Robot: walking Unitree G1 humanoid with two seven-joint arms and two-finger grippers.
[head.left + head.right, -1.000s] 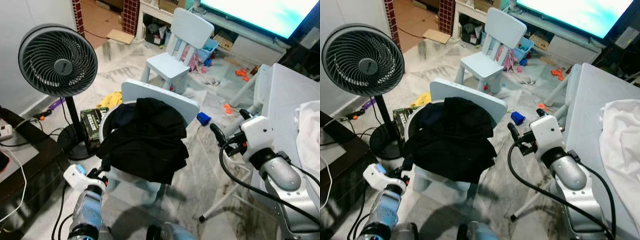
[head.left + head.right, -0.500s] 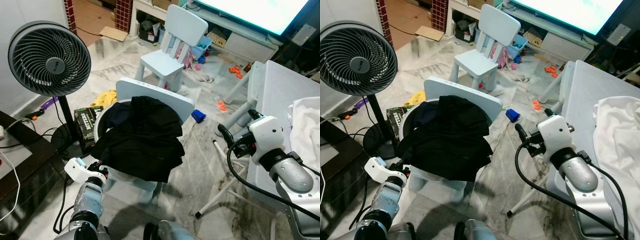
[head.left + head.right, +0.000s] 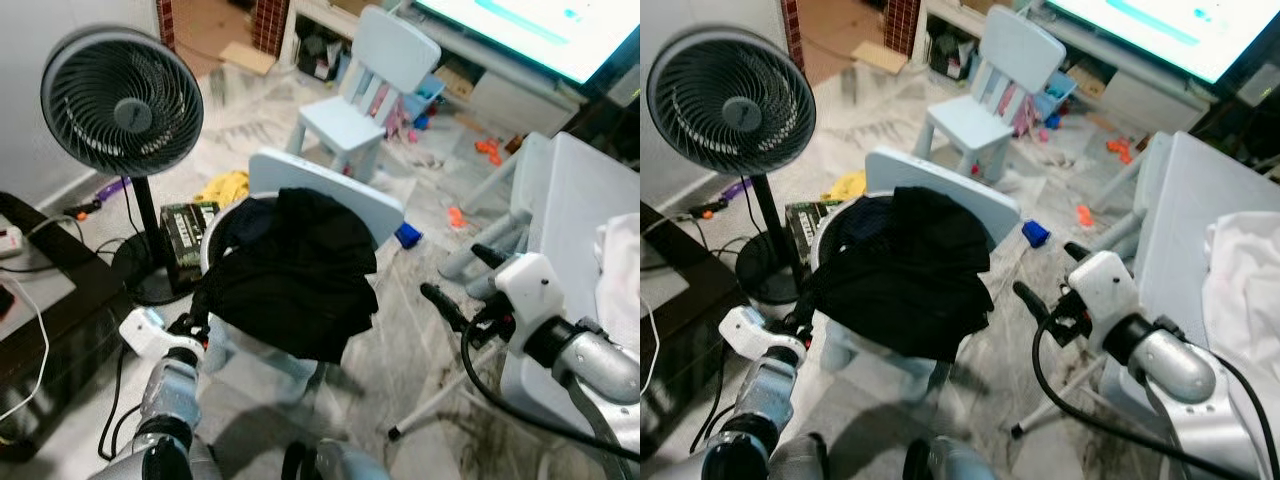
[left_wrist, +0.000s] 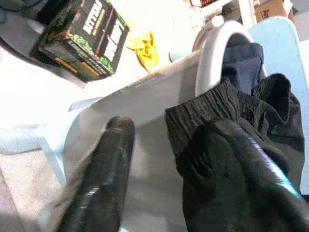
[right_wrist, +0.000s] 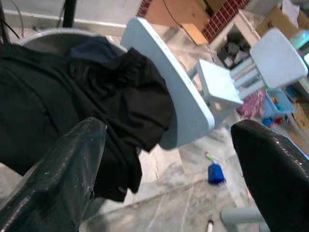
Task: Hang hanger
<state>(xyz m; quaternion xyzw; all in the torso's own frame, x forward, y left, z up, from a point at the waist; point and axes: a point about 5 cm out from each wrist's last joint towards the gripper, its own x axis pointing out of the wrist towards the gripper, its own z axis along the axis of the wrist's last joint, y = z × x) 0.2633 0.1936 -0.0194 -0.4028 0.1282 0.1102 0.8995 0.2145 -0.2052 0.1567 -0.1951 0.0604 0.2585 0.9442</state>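
Observation:
A pile of black clothing [image 3: 290,275] is draped over a round white basket [image 3: 207,250] that rests on a small pale blue chair [image 3: 330,195]. My left gripper [image 3: 188,326] is low beside the basket's near side; in the left wrist view its fingers [image 4: 104,179] stand open, with the hem of the black clothing [image 4: 217,121] just ahead of them. My right gripper [image 3: 462,280] hangs open in the air to the right of the pile, apart from it, with nothing between its fingers [image 5: 58,174]. I can make out no hanger.
A standing fan [image 3: 120,105] is at the left, with a green box [image 3: 180,230] on the floor by its base and a dark cabinet [image 3: 40,340] with cables nearer. A second pale chair [image 3: 370,70] stands behind. A white table [image 3: 580,190] with white cloth [image 3: 620,260] is at the right. Small toys litter the floor.
The whole picture has shifted, so the head camera moved. My right gripper sits a little lower beside the pile. My left gripper stays by the basket. Both remain open.

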